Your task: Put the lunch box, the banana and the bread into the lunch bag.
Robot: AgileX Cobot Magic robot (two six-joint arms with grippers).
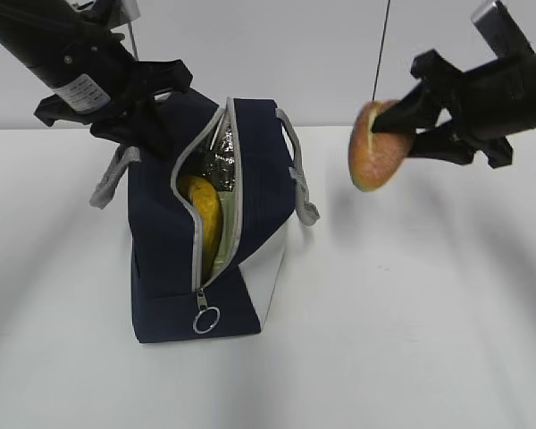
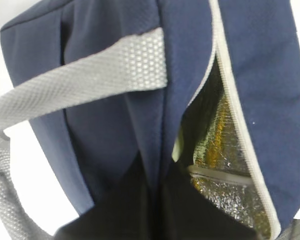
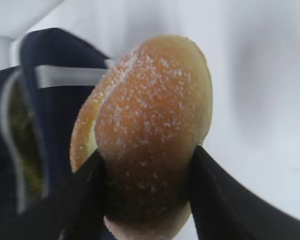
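The right gripper (image 1: pixel 402 134) is clamped on the bread (image 1: pixel 372 146), held aloft right of the lunch bag (image 1: pixel 161 268); a leftward carry over the open zipper (image 1: pixel 196 228) is called for.

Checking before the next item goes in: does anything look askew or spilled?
Nothing spilled. The lunch bag leans, its top pulled by the left hand, opening gaping. The banana sits inside. The right hand holds the bread in the air to the bag's right.
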